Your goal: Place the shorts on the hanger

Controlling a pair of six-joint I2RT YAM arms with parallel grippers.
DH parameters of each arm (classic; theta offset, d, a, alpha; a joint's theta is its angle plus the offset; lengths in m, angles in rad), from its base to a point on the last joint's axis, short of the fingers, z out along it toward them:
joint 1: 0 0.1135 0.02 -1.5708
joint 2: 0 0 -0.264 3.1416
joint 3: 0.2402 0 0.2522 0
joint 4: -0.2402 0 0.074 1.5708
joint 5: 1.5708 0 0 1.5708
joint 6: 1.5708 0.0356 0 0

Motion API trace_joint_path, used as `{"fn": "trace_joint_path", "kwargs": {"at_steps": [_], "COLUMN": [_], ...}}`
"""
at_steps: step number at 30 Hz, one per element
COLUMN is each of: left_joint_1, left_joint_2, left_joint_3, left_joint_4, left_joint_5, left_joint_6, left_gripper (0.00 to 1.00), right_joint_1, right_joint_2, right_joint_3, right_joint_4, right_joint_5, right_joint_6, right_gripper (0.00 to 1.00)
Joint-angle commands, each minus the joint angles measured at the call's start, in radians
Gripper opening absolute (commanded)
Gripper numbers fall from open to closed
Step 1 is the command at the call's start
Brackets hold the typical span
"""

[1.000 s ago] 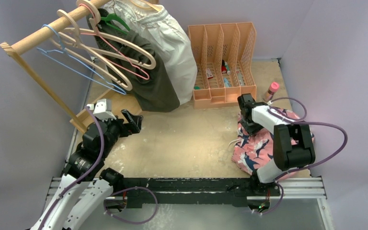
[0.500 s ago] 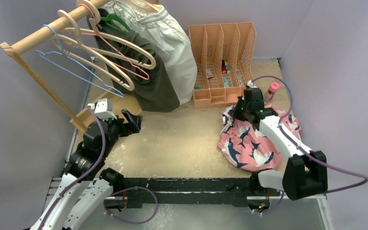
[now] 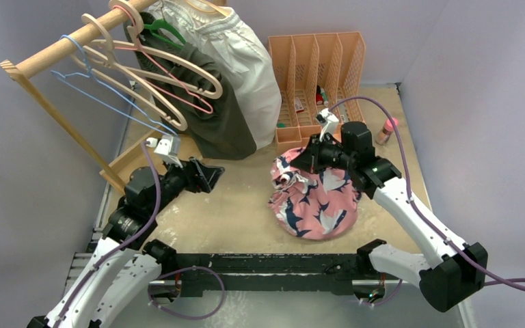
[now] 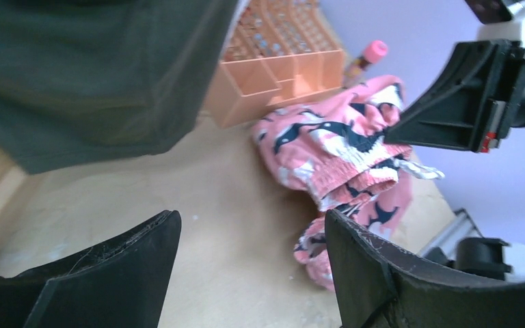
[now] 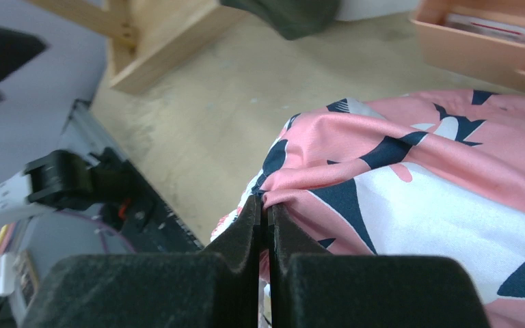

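The pink shark-print shorts [image 3: 314,201] hang bunched from my right gripper [image 3: 305,158], which is shut on a fold of their fabric [image 5: 328,171] and holds them lifted above the table's middle, lower part drooping to the surface. They also show in the left wrist view [image 4: 342,157]. My left gripper [image 3: 208,174] is open and empty, left of the shorts, its fingers [image 4: 383,273] spread wide. The light-blue wire hanger [image 3: 102,85] hangs on the wooden rail [image 3: 55,49] at the back left, above and behind the left arm.
Beige hangers [image 3: 171,68], a green hanger [image 3: 160,29], a dark olive garment [image 3: 225,123] and a white garment [image 3: 246,61] hang on the same rack. An orange file organiser [image 3: 318,89] and a pink-capped bottle [image 3: 386,128] stand at the back right.
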Motion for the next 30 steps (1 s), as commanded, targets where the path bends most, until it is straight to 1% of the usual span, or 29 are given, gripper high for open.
{"fn": "trace_joint_path", "kwargs": {"at_steps": [1,3,4,5,8,12,15,19,22,25,30], "left_joint_1": [-0.007,-0.006,-0.007,-0.007,-0.007,-0.021,-0.043,-0.076,-0.126,-0.171,-0.210], "left_joint_2": [0.017,0.037,0.049,0.065,0.110,0.175,0.250,0.344,0.392,0.425,0.460], "left_joint_3": [-0.095,-0.174,-0.213,-0.244,-0.279,-0.325,-0.341,-0.361,-0.343,-0.332,-0.324], "left_joint_4": [0.298,0.441,0.545,0.604,0.691,0.828,0.885,1.009,1.014,0.995,0.965], "left_joint_5": [0.217,0.301,0.308,0.303,0.256,0.234,0.221,0.201,0.177,0.122,0.074], "left_joint_6": [-0.085,-0.091,-0.115,-0.138,-0.189,-0.248,-0.255,-0.284,-0.248,-0.209,-0.172], "left_gripper": [0.76,0.78,0.78,0.78,0.78,0.78,0.79,0.79,0.79,0.79,0.79], "right_joint_1": [0.010,0.010,0.010,0.010,0.011,0.010,0.011,0.012,0.013,0.013,0.014], "right_joint_2": [-0.043,-0.055,-0.059,-0.058,-0.055,-0.051,-0.039,-0.016,-0.012,-0.005,0.000], "right_joint_3": [0.022,-0.019,-0.040,-0.060,-0.103,-0.126,-0.154,-0.201,-0.208,-0.211,-0.214], "right_joint_4": [0.179,0.250,0.294,0.336,0.427,0.493,0.552,0.655,0.667,0.675,0.697], "right_joint_5": [-0.141,-0.153,-0.163,-0.172,-0.182,-0.164,-0.161,-0.192,-0.179,-0.171,-0.165], "right_joint_6": [0.119,0.177,0.204,0.234,0.292,0.331,0.382,0.451,0.455,0.459,0.473], "right_gripper": [0.00,0.00,0.00,0.00,0.00,0.00,0.00,0.00,0.00,0.00,0.00]}}
